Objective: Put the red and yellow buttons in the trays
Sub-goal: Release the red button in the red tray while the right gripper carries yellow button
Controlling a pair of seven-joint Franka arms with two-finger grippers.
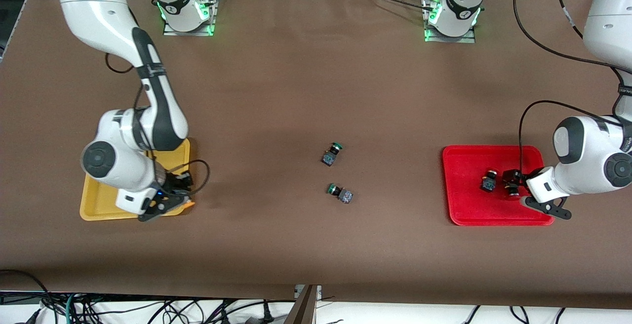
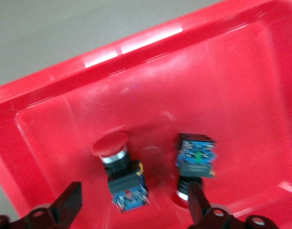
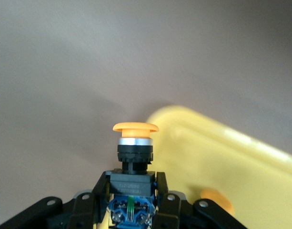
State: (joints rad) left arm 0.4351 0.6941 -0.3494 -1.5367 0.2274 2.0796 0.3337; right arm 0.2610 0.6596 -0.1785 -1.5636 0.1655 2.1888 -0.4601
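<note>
while the right tool point(image 3: 131, 210) pinches a yellow-capped button point(image 3: 134, 157) by its black body, cap pointing away from the wrist, it hangs over the corner of the yellow tray point(image 1: 98, 205) that lies nearest the front camera and nearest the two green-capped buttons. the right wrist view shows that button above the tray's rim and a second orange cap point(image 3: 217, 200) already lying inside the tray, so the step in hand looks like the drop of the last yellow button. the next move calls for carrying it a little further in over the tray floor, lowering it, and spreading the fingers so that it lands clear of the one already there and does not tip over the rim. at the left arm's end of the counter point(image 1: 306, 92), the left tool point(image 2: 131, 210) stands spread over the red tray point(image 1: 464, 215), a finger on each side of one red-capped button point(image 2: 119, 171), which lies on the tray floor, with the other red-capped button point(image 2: 196, 162) just beside it; nothing is gripped, so this half of the job looks done and the arm need only lift straight up without nudging either button. between the trays, the two green-capped buttons point(image 1: 332, 154) point(image 1: 340, 193) lie on the bare counter, well apart from both trays, and should be left alone.
</note>
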